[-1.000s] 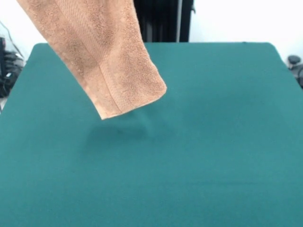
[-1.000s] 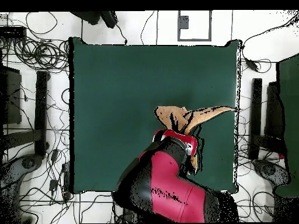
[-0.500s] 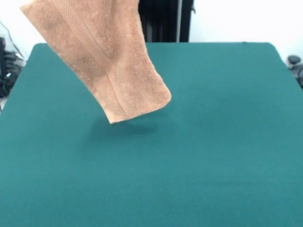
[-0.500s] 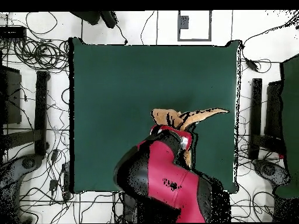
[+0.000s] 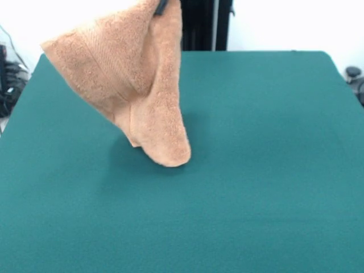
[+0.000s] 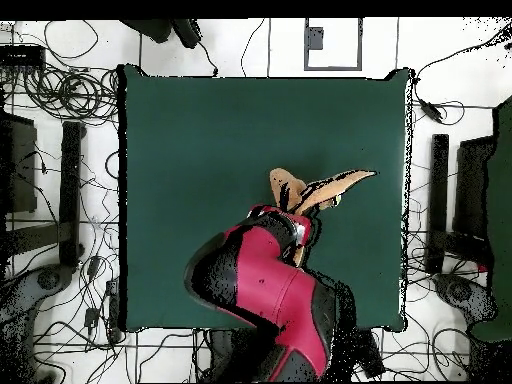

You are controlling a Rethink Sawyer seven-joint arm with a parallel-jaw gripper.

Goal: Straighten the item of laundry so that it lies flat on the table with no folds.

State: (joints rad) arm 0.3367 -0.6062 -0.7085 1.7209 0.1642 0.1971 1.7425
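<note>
Towel [image 5: 142,96] hanging bunched from gripper [image 5: 161,5] clamped on its top, lowest fold touching green table [image 5: 273,170].

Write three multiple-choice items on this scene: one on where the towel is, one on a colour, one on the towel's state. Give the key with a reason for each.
1. Where is the towel?
A. Hanging over the table from the claw
B. Spread flat at the table's centre
C. On the floor beside the table

2. What colour is the table's cover?
A. White
B. Dark green
C. Red

3. What state is the towel in?
A. Flat with no folds
B. Rolled into a tight tube
C. Draped and folded, its low end at the table

Key:
1 A: the front view shows it hanging from the claw at the top edge.
2 B: the whole surface is dark green in both views.
3 C: it falls in folds, and its lowest tip looks to meet the cloth.
</note>
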